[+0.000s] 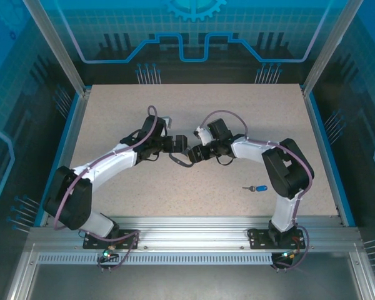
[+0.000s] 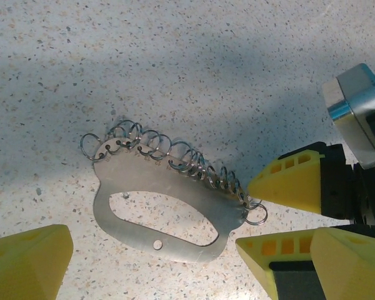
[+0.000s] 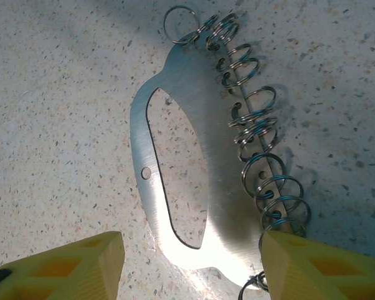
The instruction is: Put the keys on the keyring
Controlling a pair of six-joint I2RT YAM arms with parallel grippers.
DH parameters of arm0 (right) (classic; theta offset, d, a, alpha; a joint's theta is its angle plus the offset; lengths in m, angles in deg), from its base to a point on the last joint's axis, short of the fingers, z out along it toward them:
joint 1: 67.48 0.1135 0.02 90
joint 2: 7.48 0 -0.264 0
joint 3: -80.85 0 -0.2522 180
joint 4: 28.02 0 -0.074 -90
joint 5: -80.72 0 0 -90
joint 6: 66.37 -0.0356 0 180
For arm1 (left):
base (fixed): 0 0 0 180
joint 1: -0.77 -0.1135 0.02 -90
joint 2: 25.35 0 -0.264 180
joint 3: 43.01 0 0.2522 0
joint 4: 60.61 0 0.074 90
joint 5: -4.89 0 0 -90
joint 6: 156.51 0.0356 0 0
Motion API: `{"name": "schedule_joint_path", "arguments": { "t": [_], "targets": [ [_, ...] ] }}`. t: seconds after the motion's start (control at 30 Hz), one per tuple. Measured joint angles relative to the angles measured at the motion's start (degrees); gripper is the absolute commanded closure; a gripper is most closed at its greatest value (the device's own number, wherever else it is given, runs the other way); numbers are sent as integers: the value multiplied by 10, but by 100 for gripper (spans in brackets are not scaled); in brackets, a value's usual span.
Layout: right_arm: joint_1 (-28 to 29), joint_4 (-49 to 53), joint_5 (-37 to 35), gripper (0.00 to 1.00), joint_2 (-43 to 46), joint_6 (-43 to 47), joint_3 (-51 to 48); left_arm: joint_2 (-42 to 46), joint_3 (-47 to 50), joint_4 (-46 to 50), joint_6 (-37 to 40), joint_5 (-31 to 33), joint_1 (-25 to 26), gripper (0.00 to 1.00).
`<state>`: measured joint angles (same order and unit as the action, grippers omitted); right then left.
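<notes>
Right wrist close-up: jaws part-open astride one end of the flat silvery metal keyring (image 3: 222, 187)

Closest to the lens, the right gripper (image 3: 192, 259) holds its two yellow wedge-shaped fingers (image 3: 319, 269) partly apart, with the rounded end of the keyring between them. One fingertip touches the row of small wire split rings along the plate's long edge. The other stands just clear of the opposite edge, so nothing is clamped. Beyond the fingertips the plate lies flat on the speckled pale table (image 3: 62, 94). Its oval cut-out and a small round hole show, and the ring row runs away to a last loose ring at the far end.

From the left wrist, the left gripper (image 2: 192, 250) is spread wide and grips nothing. Its own yellow fingers (image 2: 25, 262) sit either side of the keyring (image 2: 150, 178) without touching it.

From above, the left gripper (image 1: 174, 145) and right gripper (image 1: 194, 153) meet nose to nose over the keyring (image 1: 180, 162). Farthest from both tools, a tiny key with a bright blue plastic head and short silver blade (image 1: 257, 188) lies on the table to the right of the right gripper. It is beside that arm's black elbow link and well apart from the keyring.
</notes>
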<state>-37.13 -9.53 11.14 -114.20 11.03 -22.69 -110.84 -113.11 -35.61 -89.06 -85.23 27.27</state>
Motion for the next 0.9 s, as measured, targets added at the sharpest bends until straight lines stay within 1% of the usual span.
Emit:
{"name": "schedule_joint_path", "arguments": {
  "t": [0.1, 0.2, 0.37, 0.67, 0.9],
  "targets": [
    [0, 12, -15, 35, 9, 0, -2, 5, 8, -5, 0, -5, -2, 1],
    [-1, 17, -29, 33, 38, -2, -22, 6, 15, -10, 0, -11, -3, 1],
    [-8, 19, -39, 33, 68, -4, -57, 7, 19, -15, 0, -15, -5, 1],
    [-8, 21, -36, 33, 43, -7, -63, 7, 19, -28, -1, -19, -5, 1],
    [-7, 21, -30, 33, 10, -7, -31, 7, 19, -31, -1, -19, -5, 1]
  ]
}}
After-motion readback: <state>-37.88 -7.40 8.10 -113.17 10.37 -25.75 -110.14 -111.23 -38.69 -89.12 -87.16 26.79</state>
